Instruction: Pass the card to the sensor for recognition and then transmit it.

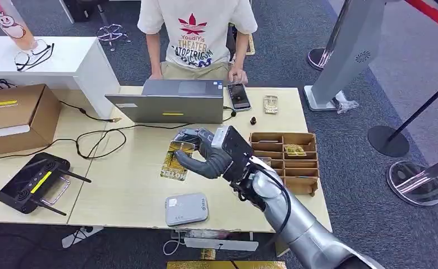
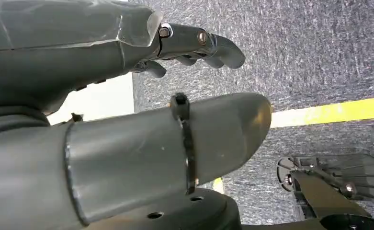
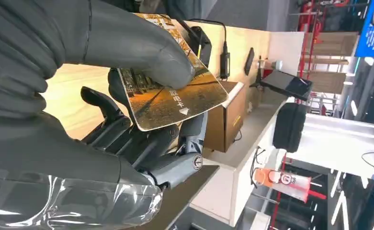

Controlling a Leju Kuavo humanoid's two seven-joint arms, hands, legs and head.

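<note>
My right hand (image 1: 212, 155) hovers over the middle of the pale wooden table (image 1: 121, 196) and pinches a gold picture card (image 1: 183, 147) between thumb and fingers. In the right wrist view the card (image 3: 175, 98) sticks out flat from under the thick thumb of that hand (image 3: 55, 143), printed side showing. The grey-white card sensor (image 1: 187, 209) lies on the table near its front edge, below and a little left of the hand. My left hand (image 2: 127, 143) hangs over grey carpet and holds nothing, fingers apart.
A wooden compartment box (image 1: 286, 159) with more cards stands to the right of the hand. A person (image 1: 197, 33) sits behind a grey laptop (image 1: 174, 101), a phone (image 1: 239, 96) beside it. At the left are a black controller (image 1: 34, 182), a cardboard box (image 1: 14, 115) and cables (image 1: 93, 140).
</note>
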